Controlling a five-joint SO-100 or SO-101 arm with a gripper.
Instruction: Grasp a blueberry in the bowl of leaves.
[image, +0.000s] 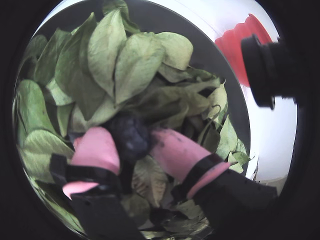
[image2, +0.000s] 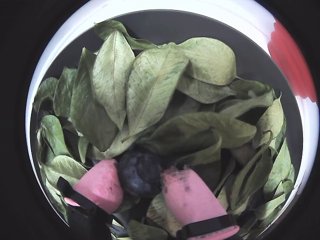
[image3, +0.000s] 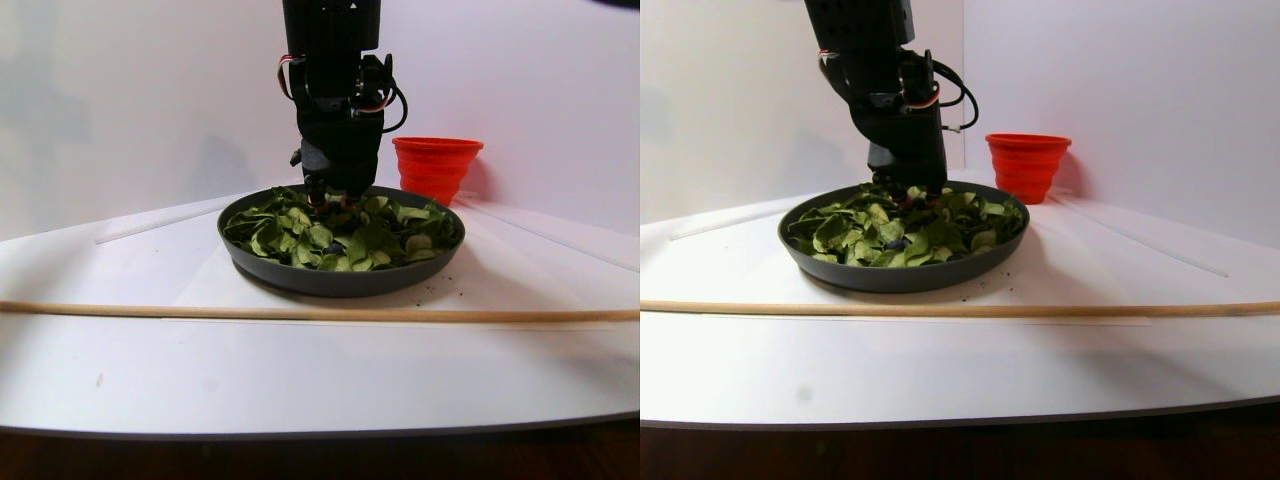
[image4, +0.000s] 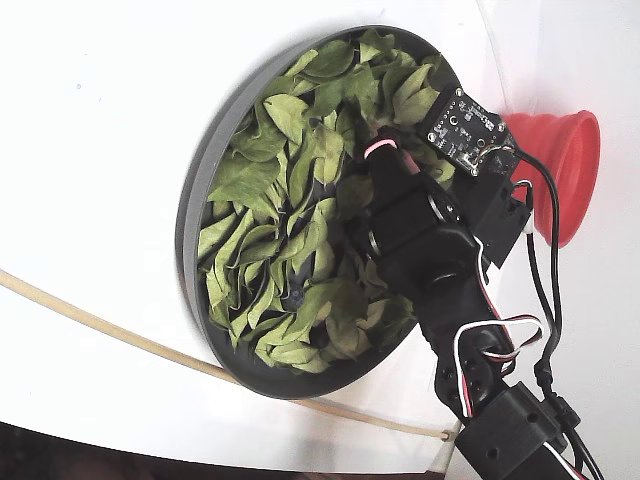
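The jaws (image2: 141, 182) are down in the leaves (image2: 150, 85), their two pink fingertips (image2: 102, 182) pressed against either side of a dark, round blueberry (image2: 139, 172), narrowed to its width with no gap showing on either side. In both wrist views the berry (image: 129, 135) sits between the pads at the near edge of the pile, with broad green leaves fanned out beyond it and a few more tucked under the fingers. The leaves fill the dark grey bowl (image4: 195, 205), which stands on a white counter (image3: 300, 370). In the fixed view the black arm (image4: 440, 290) reaches in over the bowl's right side, a pink fingertip showing among the leaves. The stereo pair shows the arm slanting down into the back part of the bowl (image3: 330, 280). A red cup (image3: 436, 165) stands just behind the bowl to the right, and a thin wooden stick (image3: 320, 313) lies across the counter in front of it.
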